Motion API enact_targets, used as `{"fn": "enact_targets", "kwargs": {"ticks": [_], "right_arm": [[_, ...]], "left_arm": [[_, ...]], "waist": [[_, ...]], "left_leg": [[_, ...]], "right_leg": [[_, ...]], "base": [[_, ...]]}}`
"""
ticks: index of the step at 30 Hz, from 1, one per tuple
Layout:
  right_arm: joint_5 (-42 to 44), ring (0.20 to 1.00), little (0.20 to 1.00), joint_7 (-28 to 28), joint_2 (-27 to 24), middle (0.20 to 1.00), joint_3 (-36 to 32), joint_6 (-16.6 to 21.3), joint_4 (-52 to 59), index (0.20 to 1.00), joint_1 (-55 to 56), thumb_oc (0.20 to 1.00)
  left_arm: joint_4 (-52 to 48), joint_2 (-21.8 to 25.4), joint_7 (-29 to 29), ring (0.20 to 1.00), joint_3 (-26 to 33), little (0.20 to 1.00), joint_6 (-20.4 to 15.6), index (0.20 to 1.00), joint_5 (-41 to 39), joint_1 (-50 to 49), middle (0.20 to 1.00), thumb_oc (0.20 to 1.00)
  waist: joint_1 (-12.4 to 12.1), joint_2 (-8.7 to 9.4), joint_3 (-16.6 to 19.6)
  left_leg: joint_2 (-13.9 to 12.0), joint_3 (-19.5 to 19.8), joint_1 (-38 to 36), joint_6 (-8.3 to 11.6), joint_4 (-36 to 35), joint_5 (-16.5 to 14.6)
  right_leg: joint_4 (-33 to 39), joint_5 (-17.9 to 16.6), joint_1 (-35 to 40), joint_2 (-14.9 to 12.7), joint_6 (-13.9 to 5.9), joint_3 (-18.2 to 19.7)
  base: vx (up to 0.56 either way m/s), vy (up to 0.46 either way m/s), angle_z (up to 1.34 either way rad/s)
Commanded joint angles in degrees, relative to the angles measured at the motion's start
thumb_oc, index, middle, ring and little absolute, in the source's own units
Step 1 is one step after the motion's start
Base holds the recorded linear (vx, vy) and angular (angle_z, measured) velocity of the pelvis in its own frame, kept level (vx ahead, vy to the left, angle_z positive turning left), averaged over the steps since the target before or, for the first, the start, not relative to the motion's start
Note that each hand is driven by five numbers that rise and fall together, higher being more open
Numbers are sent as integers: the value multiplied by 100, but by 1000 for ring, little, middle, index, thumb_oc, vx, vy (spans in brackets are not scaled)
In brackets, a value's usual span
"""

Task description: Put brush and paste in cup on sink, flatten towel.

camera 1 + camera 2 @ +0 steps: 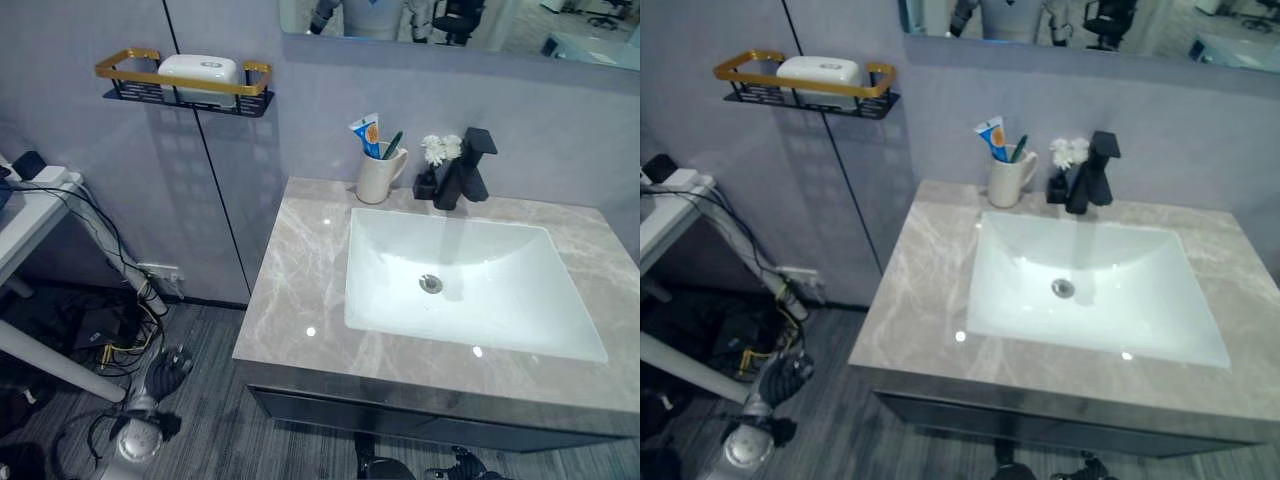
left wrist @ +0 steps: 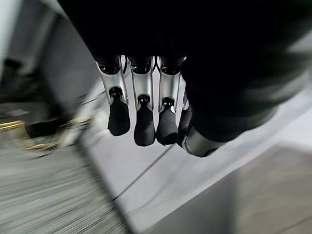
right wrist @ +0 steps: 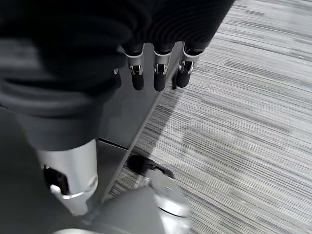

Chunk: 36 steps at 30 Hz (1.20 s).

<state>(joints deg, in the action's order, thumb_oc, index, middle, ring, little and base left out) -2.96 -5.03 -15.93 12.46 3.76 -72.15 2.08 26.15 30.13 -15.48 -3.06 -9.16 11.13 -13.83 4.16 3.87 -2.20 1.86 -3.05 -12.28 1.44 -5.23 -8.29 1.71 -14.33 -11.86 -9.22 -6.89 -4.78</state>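
A cream cup (image 1: 378,177) stands at the back of the marble counter (image 1: 296,290), left of the black faucet (image 1: 468,165). A blue and white toothpaste tube (image 1: 368,134) and a green toothbrush (image 1: 392,145) stick up out of it. A white lidded box (image 1: 198,74) lies in the gold-railed wall shelf (image 1: 130,72). My left hand (image 1: 165,372) hangs low beside the cabinet over the floor, its fingers (image 2: 144,117) relaxed and holding nothing. My right hand (image 3: 160,78) hangs by the cabinet's side above the floor, also relaxed and holding nothing.
The white sink basin (image 1: 400,300) is set into the counter. A small pot of white flowers (image 1: 435,152) stands next to the faucet. To the left stands a white table (image 1: 30,215) with cables trailing to the striped grey floor (image 1: 215,420). A mirror (image 1: 560,30) hangs above.
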Motion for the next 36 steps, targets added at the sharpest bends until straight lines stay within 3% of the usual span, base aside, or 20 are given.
{"fn": "enact_targets", "kwargs": {"ticks": [1,2,3,4,5,6,7,8,9,11,15,18,21,24,25,28,32,36], "right_arm": [[-181,1000,1000,-108,-10,1000,93,-98,-103,1000,-28,1000],[-336,1000,1000,-95,-9,1000,119,-120,-178,1000,18,1000],[-337,1000,1000,-94,-7,1000,113,-120,-177,1000,17,1000],[-556,1000,1000,-89,-10,1000,190,-149,-317,1000,83,1000],[-557,1000,1000,-90,-15,1000,185,-148,-318,1000,81,1000],[-524,1000,1000,-100,-43,1000,165,-179,-444,1000,128,1000],[-518,1000,1000,-113,-54,1000,163,-162,-358,1000,207,1000],[-508,1000,1000,-163,-80,1000,152,-133,-292,1000,290,1000],[-508,1000,1000,-163,-80,1000,152,-133,-292,1000,290,1000],[-421,1000,1000,-309,-151,1000,80,-74,-1,1000,297,1000],[-413,1000,1000,-296,-212,1000,155,-22,194,1000,200,1000],[-337,1000,1000,-341,-245,1000,146,-8,319,1000,82,1000],[-214,1000,1000,-375,-260,1000,195,13,460,1000,-170,1000],[-227,1000,1000,-403,-284,1000,356,33,496,1000,-413,1000],[-253,1000,1000,-407,-283,1000,393,31,467,1000,-438,1000],[-261,1000,1000,-414,-354,1000,410,62,407,1000,-386,1000],[-228,1000,1000,-490,-481,1000,342,95,249,1000,-323,1000],[-203,1000,1000,-532,-585,1000,306,113,175,1000,-320,1000]], "left_arm": [[663,8,386,473,-393,473,147,473,672,138,473,473],[913,47,571,683,-714,683,217,683,1104,154,683,683],[928,46,564,1000,-721,1000,212,1000,1107,167,1000,1000],[1489,-16,639,1000,-982,1000,272,1000,1337,283,1000,1000],[1512,-26,629,1000,-992,1000,263,1000,1340,300,1000,1000],[1864,-116,690,1000,-1171,1000,358,1000,1502,382,1000,1000],[2130,-202,662,1000,-1242,1000,389,1000,1591,427,1000,1000],[2302,-276,604,1000,-1312,1000,423,1000,1642,490,1000,1000],[2303,-276,604,1000,-1313,1000,422,1000,1642,491,1000,1000],[2574,-456,434,1000,-1296,1000,530,1000,1611,497,1000,1000],[2925,-555,379,1000,-1300,1000,539,1000,1495,565,1000,1000],[3060,-609,356,1000,-1299,1000,547,1000,1406,606,1000,1000],[3285,-756,302,1000,-1301,1000,600,1000,1248,722,1000,1000],[3407,-913,274,1000,-1292,1000,571,1000,975,808,1000,1000],[3439,-939,278,1000,-1325,1000,562,1000,966,835,1000,1000],[3547,-1046,276,1000,-1407,1000,537,1000,923,956,1000,1000],[3585,-1147,285,1000,-1566,1000,479,1000,880,1175,1000,1000],[3624,-1257,337,1000,-1706,1000,426,1000,741,1416,1000,1000]], "waist": [[199,-50,-368],[261,-57,-372],[255,-29,-365],[474,-37,-402],[455,-41,-400],[613,-114,-459],[667,-193,-475],[672,-224,-480],[671,-222,-475],[570,-355,-458],[458,-376,-331],[372,-386,-283],[246,-404,-241],[-12,-358,-138],[-32,-360,-102],[22,-353,-91],[75,-373,-102],[78,-332,-195]], "left_leg": [[384,25,-331,-381,88,-222],[420,-26,-361,-386,79,-228],[450,-28,-341,-389,77,-202],[479,-7,-297,-406,115,-171],[483,-24,-291,-408,118,-176],[497,-9,-218,-456,184,-129],[464,-69,-199,-472,188,-120],[472,-122,-102,-496,188,-29],[475,-123,-96,-497,189,-27],[299,-547,290,-486,239,216],[128,-955,593,-423,182,376],[70,-1130,750,-409,230,436],[-20,-1475,917,-415,337,480],[-166,-1987,1180,-347,450,573],[-168,-1929,1148,-292,464,484],[-280,-2072,1340,-221,555,669],[-422,-2139,1521,-51,628,857],[-515,-1966,1708,59,1071,785]], "right_leg": [[-319,-796,-406,-280,-673,82],[-277,-873,-386,-287,-702,161],[-269,-894,-407,-313,-704,179],[-372,-986,-489,-194,-703,743],[-389,-980,-508,-188,-705,763],[-674,-733,-625,128,-617,1231],[-878,-395,-621,279,-508,1244],[-1139,-100,-627,343,-403,1091],[-1141,-100,-634,341,-403,1094],[-1874,706,-469,154,-191,102],[-2135,1163,-195,198,-181,29],[-2137,1273,-28,175,-159,-21],[-2342,1490,249,55,-149,-331],[-1735,1697,633,72,-104,-932],[-1617,1846,677,106,-164,-904],[-1075,1773,787,408,-40,-666],[-490,1690,979,578,76,-436],[-182,1587,1081,688,143,-171]], "base": [[-65,155,-37],[-77,151,-40],[-125,125,-27],[-91,74,-15],[-188,179,-10],[-154,153,-2],[-239,181,-15],[-130,78,-20],[-188,63,-17],[-220,48,-46],[-154,-30,-92],[-102,-38,-53],[-115,-64,-60],[-99,-149,-61],[-58,-185,-130],[-59,-182,-88],[-53,-153,-30],[-26,-154,-22]]}}
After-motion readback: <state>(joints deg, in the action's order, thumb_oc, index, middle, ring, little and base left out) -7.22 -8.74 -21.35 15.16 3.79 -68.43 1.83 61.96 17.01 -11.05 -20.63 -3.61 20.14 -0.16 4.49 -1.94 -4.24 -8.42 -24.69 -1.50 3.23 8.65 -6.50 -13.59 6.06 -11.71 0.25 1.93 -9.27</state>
